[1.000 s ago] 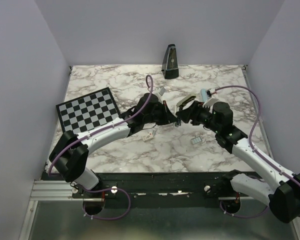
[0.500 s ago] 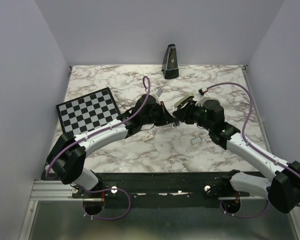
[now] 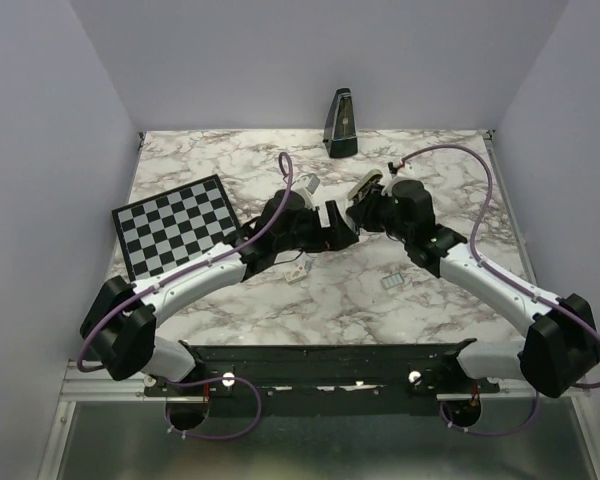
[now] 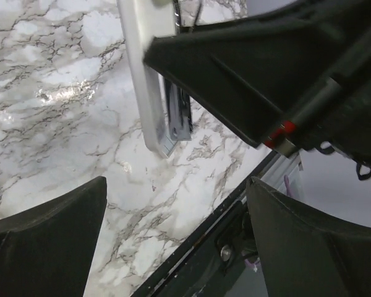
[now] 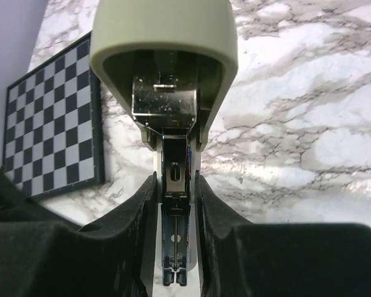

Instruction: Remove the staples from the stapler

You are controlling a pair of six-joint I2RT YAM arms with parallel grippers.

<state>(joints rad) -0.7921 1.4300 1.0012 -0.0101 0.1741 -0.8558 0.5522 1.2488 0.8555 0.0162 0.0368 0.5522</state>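
Observation:
The stapler [image 5: 164,37] is held above the marble table, its sage-green top cover swung up and open. My right gripper [image 5: 175,210] is shut on its lower bar, and the metal channel [image 5: 175,185] with a rod shows between the fingers. I cannot make out any staples. From above, the stapler [image 3: 364,184] sits at my right gripper [image 3: 368,212], mid-table. My left gripper [image 3: 338,226] is just left of it, open. In the left wrist view the pale lower bar [image 4: 145,80] hangs beyond my left gripper [image 4: 176,229], whose fingers [image 4: 43,241] hold nothing.
A black pyramid metronome [image 3: 342,124] stands at the back edge. A checkerboard [image 3: 175,225] lies at the left. A small white block [image 3: 298,271] sits under the left arm, and a small pale piece [image 3: 392,284] lies below the right arm. The table's near rail [image 4: 235,229] is close.
My left gripper has gone from shut to wide open. The right gripper has closed on the stapler and shifted left and toward the back with it.

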